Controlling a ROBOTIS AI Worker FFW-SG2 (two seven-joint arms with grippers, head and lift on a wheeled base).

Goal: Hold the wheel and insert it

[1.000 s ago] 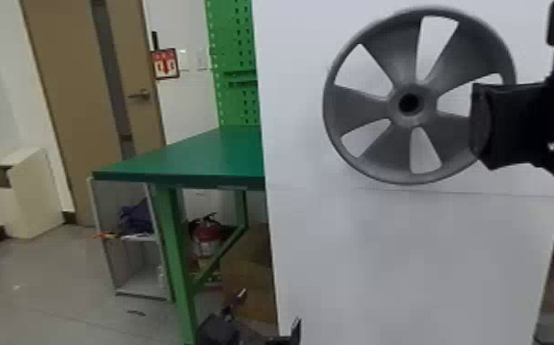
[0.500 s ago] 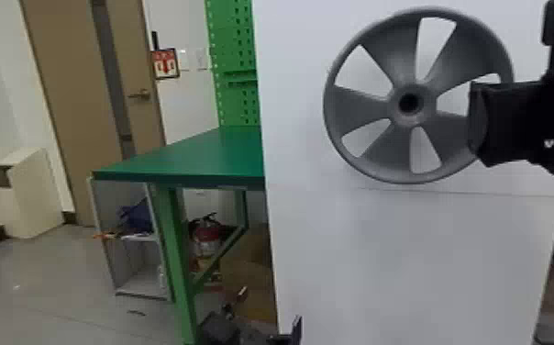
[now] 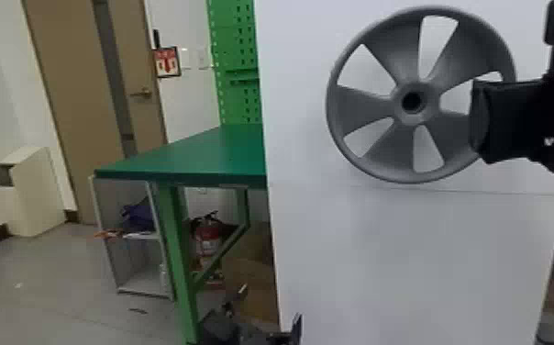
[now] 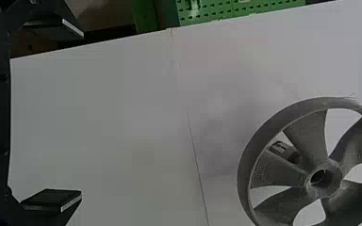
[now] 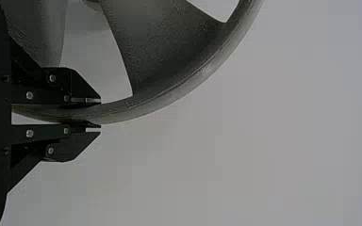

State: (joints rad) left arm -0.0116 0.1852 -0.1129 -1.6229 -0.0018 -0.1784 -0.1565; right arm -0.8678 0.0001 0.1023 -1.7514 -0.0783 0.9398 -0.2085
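Clenched across the rim, the right claw (image 3: 479,120) grasps the wheel (image 3: 468,52), its flat black fingers pinching that curved edge from both faces. Dull grey and faintly ridged, the wheel has five broad, blade-like spokes flaring from a round hub (image 3: 397,102) with a dark bore. It stands upright to the robot's left of the claw, before the smooth white panel (image 3: 409,257), above its thin seam. Behind one spoke gap sits a short cylindrical stub (image 4: 285,151). Left claw (image 3: 269,306) hangs released, fingers wide apart, near the panel's left edge.
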